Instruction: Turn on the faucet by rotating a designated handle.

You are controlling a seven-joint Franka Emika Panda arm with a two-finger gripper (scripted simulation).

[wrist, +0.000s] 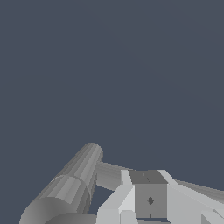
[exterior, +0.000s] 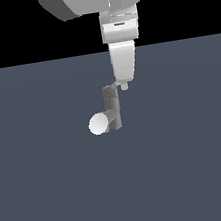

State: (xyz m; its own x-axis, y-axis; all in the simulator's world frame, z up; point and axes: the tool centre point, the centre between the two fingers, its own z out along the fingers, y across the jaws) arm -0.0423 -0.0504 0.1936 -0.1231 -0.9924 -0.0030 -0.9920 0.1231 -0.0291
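Note:
The faucet (exterior: 113,108) is a dark grey upright post on the floor, and its thick spout ends in a pale round face (exterior: 99,124). My gripper (exterior: 123,86) hangs straight down beside the post's top cap, on the exterior view's right, with its fingers together and nothing between them. In the wrist view the thick cylinder of the faucet (wrist: 74,179) lies close by. The handle (wrist: 111,174), a thin grey bar, runs from it and passes behind my fingertips (wrist: 150,199). I cannot tell whether they touch the bar. Only a short stub of the handle (exterior: 110,89) shows in the exterior view.
A flat blue-grey floor (exterior: 54,192) spreads all round the faucet. The white arm (exterior: 119,30) comes down from above, beside the post.

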